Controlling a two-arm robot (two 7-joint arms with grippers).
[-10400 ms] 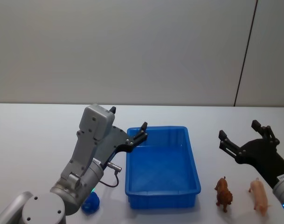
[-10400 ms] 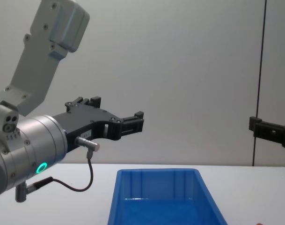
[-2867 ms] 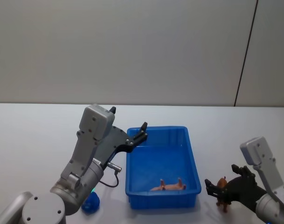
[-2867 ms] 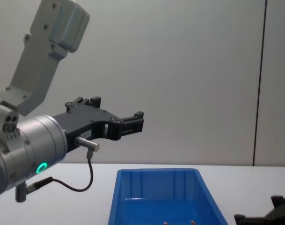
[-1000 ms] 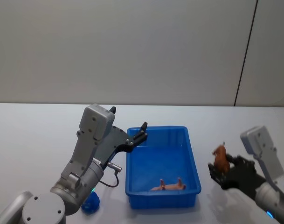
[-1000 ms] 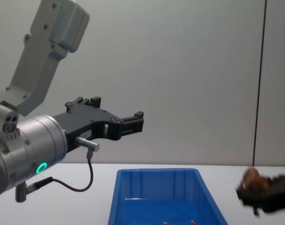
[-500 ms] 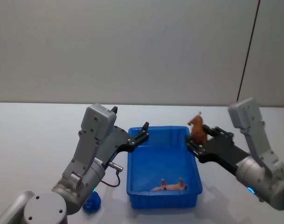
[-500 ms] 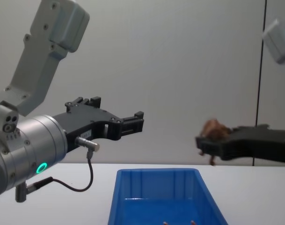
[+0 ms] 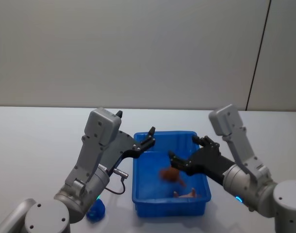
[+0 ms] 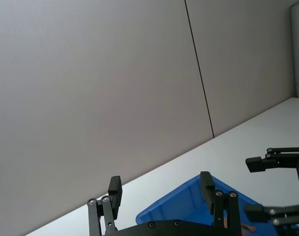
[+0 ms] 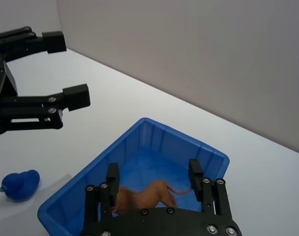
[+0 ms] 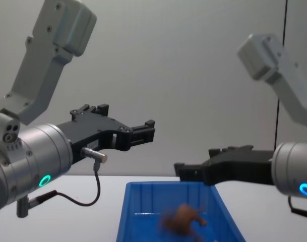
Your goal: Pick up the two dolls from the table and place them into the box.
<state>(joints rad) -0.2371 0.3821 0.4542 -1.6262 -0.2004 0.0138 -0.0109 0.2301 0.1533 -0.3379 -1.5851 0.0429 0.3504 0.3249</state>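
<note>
- Box [image 9: 157, 208] sits on the counter [image 9: 31, 141].
- Right tool [image 9: 182, 147]: fingers wide apart, empty, above the box; the arm reaches in from 4 o'clock.
- Left tool [image 9: 133, 123]: apart, empty, at the box's 10 o'clock corner.
- Brown doll [image 9: 169, 174]: blurred at box centre, heading unclear.
- Pink doll [image 9: 192, 194]: in the box at 5 o'clock, long axis 3–9.

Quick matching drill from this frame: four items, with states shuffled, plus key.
1. brown doll
2. pink doll
3. left gripper
4. right gripper

A. lying on the floor of the box, near its right wall
B. open, raised by the box's far left corner
C. blurred, free of any fingers, mid-box
D. open, over the box's inside

Pairs: 1-C, 2-A, 3-B, 4-D
</note>
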